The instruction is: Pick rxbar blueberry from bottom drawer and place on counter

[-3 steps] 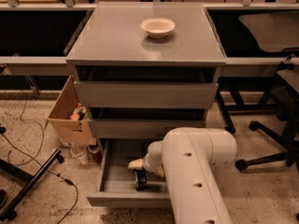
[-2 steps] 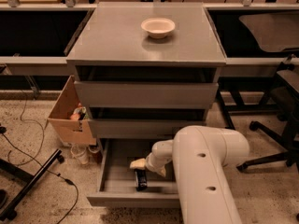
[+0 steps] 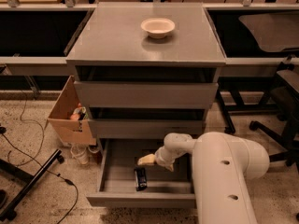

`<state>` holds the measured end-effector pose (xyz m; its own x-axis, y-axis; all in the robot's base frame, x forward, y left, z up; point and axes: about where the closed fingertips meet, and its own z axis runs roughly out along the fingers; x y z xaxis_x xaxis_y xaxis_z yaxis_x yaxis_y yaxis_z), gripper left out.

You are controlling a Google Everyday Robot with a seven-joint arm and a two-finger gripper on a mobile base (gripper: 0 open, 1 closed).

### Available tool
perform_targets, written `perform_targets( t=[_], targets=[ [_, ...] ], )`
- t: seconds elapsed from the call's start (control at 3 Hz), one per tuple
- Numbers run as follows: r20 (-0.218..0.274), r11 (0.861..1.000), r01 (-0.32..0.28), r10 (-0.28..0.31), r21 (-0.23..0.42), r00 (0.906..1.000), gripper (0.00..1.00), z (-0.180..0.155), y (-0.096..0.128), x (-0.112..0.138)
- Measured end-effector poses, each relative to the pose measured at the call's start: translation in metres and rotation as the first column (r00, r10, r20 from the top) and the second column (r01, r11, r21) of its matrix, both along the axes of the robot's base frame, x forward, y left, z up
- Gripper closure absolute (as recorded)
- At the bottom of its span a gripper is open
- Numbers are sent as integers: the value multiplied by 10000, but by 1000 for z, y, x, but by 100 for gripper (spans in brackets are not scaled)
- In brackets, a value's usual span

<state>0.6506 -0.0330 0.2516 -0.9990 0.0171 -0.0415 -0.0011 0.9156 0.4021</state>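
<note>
3 drawers [image 3: 145, 94], 1 rxbar blueberry [image 3: 140, 178], 1 white bowl [image 3: 158, 27], 1 gripper [image 3: 147, 160] in the bottom drawer [image 3: 140, 200]

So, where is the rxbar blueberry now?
In the camera view, the rxbar blueberry lies in the open bottom drawer, near its front wall, close to the gripper inside that drawer.

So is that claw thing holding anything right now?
Gripper: inside the bottom drawer, beside the rxbar blueberry, not holding it; fully open.

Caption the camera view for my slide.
Gripper hovers inside the open grey bottom drawer, near the slim dark-wrapped snack bar.
</note>
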Motion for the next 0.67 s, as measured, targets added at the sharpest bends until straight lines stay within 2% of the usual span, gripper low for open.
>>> perform_targets(
  t=[0.33,0.67],
  targets=[
    [7,9996,-294,294,-45,9996,0,1,0,0],
    [7,9996,-294,294,-45,9996,0,1,0,0]
  ],
)
